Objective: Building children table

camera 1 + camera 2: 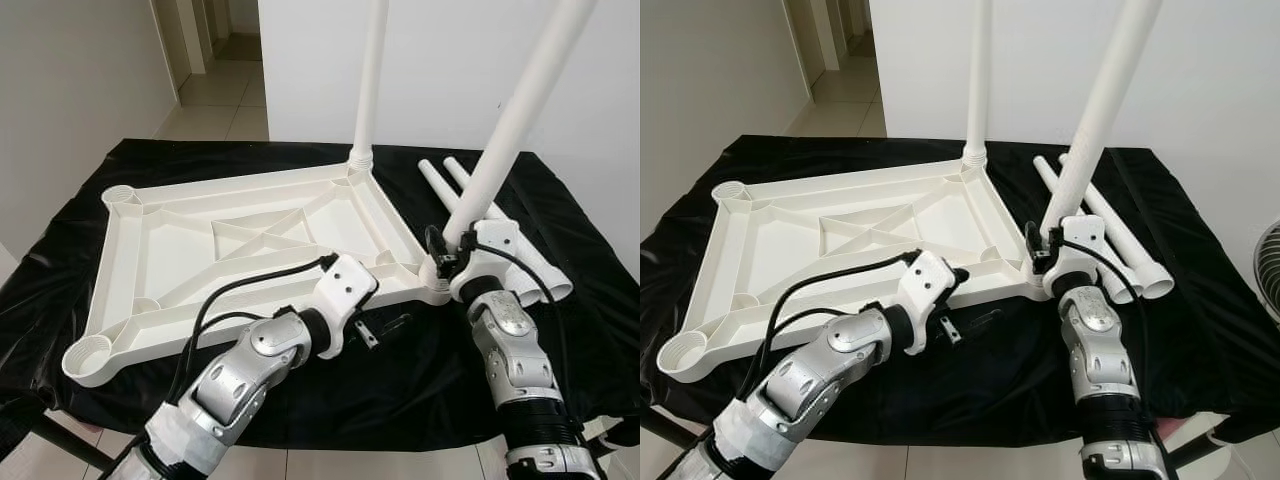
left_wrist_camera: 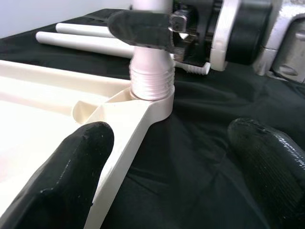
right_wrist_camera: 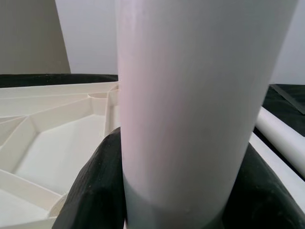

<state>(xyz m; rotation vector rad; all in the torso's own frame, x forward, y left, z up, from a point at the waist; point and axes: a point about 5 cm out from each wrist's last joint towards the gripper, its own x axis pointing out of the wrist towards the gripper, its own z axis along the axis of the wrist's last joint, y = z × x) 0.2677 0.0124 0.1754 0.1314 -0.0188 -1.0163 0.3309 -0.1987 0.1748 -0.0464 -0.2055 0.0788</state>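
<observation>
White ribbed plastic tabletop [image 1: 250, 240], inverted on the black-draped table [image 1: 400, 380], receives the white tubular leg [image 1: 500, 140] at its 4 o'clock corner socket: right pincer [image 1: 452, 258] clenched on leg, left pincer [image 2: 171, 167] released astride the edge; twist plumb.

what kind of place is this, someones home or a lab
Probably a home, in a plain room used as a work spot. White walls and a tiled hallway lead off behind a table under a black cloth, where an upturned white plastic tabletop is getting its legs. A fan stands at the right.
</observation>
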